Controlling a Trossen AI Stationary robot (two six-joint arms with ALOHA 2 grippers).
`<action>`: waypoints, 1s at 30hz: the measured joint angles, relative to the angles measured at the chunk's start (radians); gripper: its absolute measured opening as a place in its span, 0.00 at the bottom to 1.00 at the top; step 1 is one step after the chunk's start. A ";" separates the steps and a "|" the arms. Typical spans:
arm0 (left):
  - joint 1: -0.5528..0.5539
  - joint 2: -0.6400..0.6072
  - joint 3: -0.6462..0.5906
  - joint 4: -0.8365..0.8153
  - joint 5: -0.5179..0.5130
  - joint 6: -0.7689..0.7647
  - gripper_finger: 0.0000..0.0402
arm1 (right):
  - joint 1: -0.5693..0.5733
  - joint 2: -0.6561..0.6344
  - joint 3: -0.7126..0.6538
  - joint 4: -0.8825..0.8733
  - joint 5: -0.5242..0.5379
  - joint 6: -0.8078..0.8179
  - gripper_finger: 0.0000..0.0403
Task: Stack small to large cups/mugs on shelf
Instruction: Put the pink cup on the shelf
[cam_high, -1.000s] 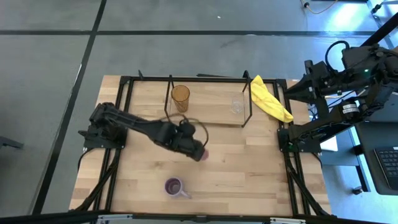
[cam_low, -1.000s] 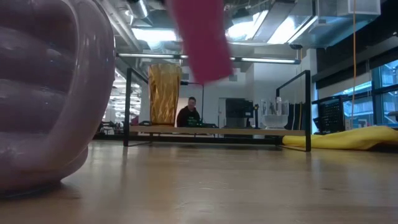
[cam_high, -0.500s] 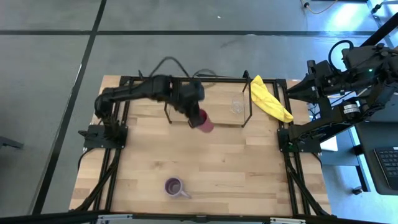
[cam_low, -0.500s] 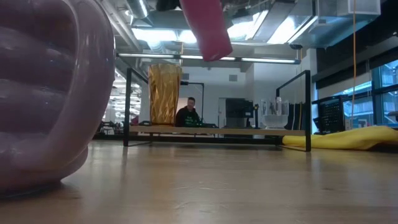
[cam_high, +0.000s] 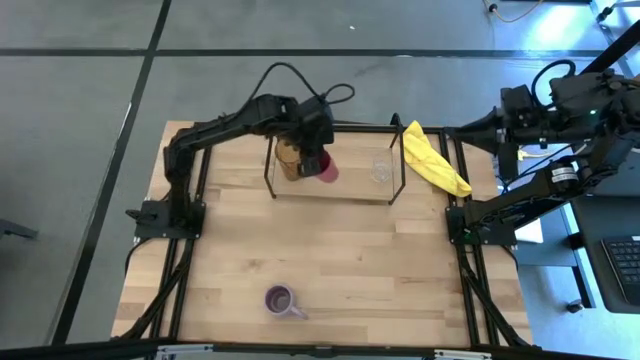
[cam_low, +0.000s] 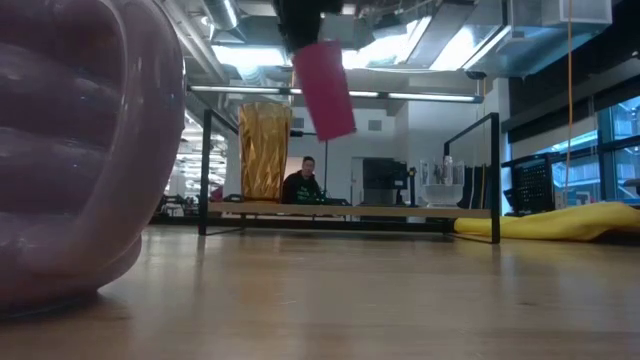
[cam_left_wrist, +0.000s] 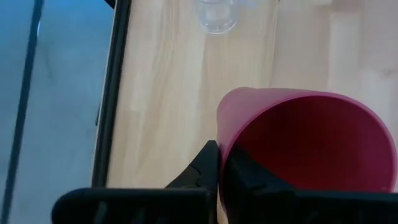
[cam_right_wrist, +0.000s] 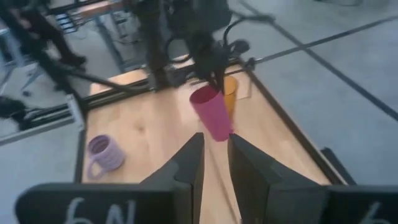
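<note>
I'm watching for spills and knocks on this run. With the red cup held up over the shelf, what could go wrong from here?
1. The left claw holds the magenta-red cup tilted in the air; set down at that angle, it might tip over on the shelf.
2. The cup hangs right beside the amber tumbler; lowering it could knock the tumbler.
3. The small clear glass stands on the same board, so a sideways drift could strike it.

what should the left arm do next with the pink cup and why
Probably lower the magenta cup straight down onto the shelf, just beside the amber tumbler. The left gripper holds it tilted in the air above the board, between the tumbler and the clear glass, so it likely needs levelling before release.
</note>
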 joint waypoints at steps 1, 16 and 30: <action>0.008 0.013 0.000 0.007 0.004 0.026 0.00 | 0.000 0.003 0.000 0.000 0.018 0.001 0.18; 0.056 0.057 -0.002 0.094 0.090 0.285 0.00 | 0.000 0.110 0.000 0.004 0.056 0.087 0.18; 0.031 0.069 -0.002 0.081 0.081 0.272 0.00 | 0.000 0.173 0.000 0.002 -0.004 0.108 0.18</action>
